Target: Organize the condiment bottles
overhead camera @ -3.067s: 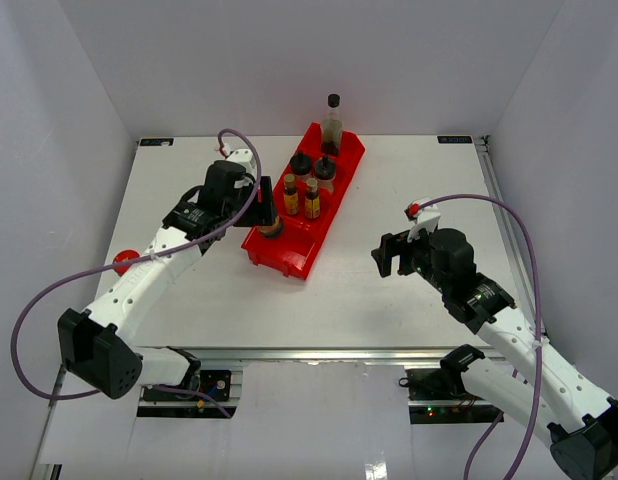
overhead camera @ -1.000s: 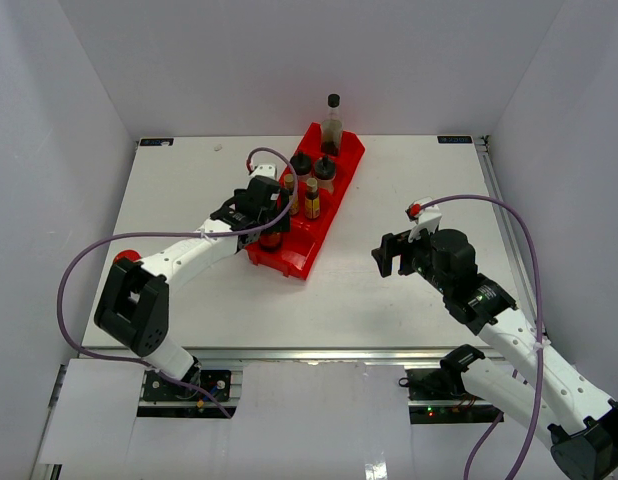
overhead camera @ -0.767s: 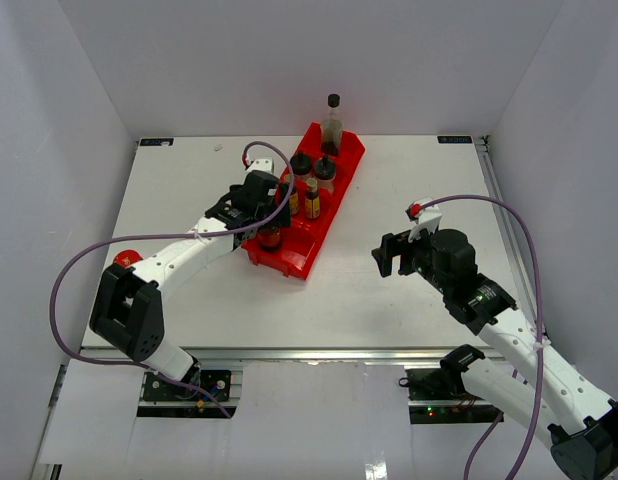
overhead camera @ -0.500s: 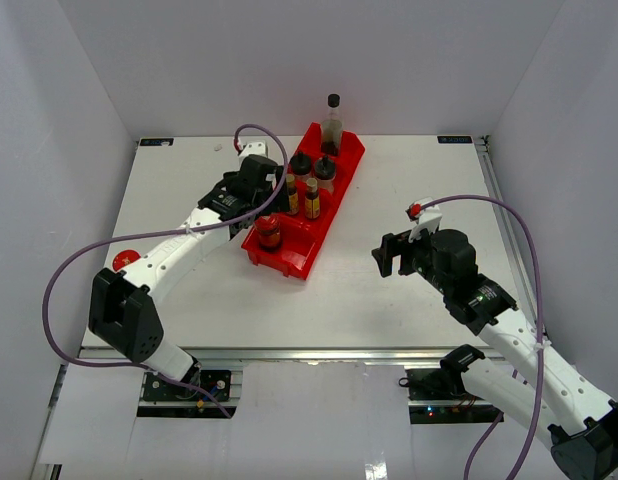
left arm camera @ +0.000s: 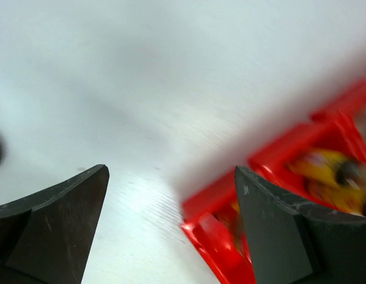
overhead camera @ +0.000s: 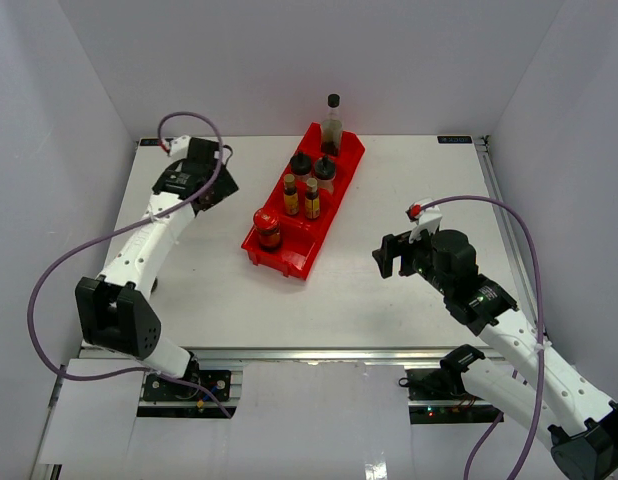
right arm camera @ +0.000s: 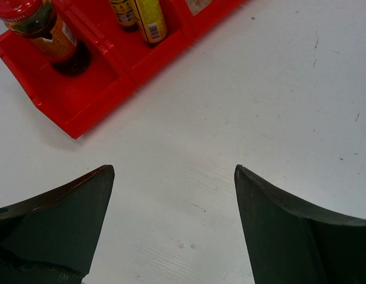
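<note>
**Left gripper** point(left arm camera: 171, 168): fingers spread wide with nothing between them. Its wrist view is smeared by motion. Only bare white table point(overhead camera: 419, 190) lies under the fingers, and the red tray point(overhead camera: 281, 264) slides off at the lower right of that frame.

**Change.** Three seconds ago this gripper carried a red-lidded jar point(overhead camera: 268, 229) over the near end of the tray, and one second ago it was down at that compartment. Now the jar stands upright on its own in the lowest compartment, at centre-left of the overhead frame. The arm has swung clear to the upper left, well apart from the tray. I read this as one placement finished and the jar let go cleanly.

**Tray contents**, moving up the overhead frame from the jar:
- two slim yellow-labelled bottles point(overhead camera: 290, 194) point(overhead camera: 312, 199), side by side
- two black-capped shakers point(overhead camera: 301, 165) point(overhead camera: 325, 168), side by side
- the tall clear bottle point(overhead camera: 332, 122) at the far end

All six bottles are upright.

**Right gripper** point(right arm camera: 174, 168): parked at the right of centre in the overhead frame, exactly where it was before. Its fingers are apart and empty. Its wrist view takes in the near end of the tray at upper left.

**Meaning for the task.** Six bottles are sorted by kind. A second red-lidded jar barely shows in the current views, as a dark edge at the left of the left wrist view and a bit beside the left forearm overhead. A red object lay at the left edge of the table a moment ago, and the left forearm now mostly covers that spot. It is probably the last item to fetch, and the compartment holding the first jar looks to have room beside it.
</note>
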`<move>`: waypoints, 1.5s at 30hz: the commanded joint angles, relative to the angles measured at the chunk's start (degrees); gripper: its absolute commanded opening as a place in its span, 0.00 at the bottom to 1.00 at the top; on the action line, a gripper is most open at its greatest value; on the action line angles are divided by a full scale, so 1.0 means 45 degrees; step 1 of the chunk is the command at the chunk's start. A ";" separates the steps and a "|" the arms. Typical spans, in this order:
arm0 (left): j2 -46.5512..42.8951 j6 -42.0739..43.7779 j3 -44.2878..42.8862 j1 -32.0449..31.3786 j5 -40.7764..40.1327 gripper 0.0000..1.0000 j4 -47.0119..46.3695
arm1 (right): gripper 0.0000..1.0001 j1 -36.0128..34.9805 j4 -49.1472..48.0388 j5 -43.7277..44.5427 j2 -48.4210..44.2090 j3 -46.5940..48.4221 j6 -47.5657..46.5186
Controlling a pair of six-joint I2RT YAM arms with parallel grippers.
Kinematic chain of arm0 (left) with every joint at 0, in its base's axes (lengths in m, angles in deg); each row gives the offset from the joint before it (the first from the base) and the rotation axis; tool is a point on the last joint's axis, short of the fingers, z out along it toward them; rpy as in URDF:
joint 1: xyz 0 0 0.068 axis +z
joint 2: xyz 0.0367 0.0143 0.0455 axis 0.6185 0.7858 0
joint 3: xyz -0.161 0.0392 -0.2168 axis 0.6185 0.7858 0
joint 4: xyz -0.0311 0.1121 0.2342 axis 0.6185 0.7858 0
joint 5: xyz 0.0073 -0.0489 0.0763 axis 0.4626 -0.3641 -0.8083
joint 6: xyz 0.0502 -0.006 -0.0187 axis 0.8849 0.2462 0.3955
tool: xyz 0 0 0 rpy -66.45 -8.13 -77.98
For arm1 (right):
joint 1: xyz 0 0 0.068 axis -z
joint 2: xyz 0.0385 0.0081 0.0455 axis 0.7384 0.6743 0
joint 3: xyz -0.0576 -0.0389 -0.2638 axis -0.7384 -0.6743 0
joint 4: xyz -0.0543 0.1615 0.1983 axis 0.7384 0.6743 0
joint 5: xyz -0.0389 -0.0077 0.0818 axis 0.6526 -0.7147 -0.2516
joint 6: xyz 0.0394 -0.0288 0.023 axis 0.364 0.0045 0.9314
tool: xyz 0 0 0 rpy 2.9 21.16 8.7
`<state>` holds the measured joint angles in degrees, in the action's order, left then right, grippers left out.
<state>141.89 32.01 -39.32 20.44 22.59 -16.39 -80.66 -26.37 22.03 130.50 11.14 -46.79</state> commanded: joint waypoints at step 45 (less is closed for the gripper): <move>-0.1601 -0.0962 0.4919 0.9424 0.1296 0.97 0.0072 | 0.89 0.0003 -0.0087 0.0034 -0.0497 0.0324 -0.0148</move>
<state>134.55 28.01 -17.99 62.55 28.64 -13.50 -80.66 -25.37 21.81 129.02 11.55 -46.86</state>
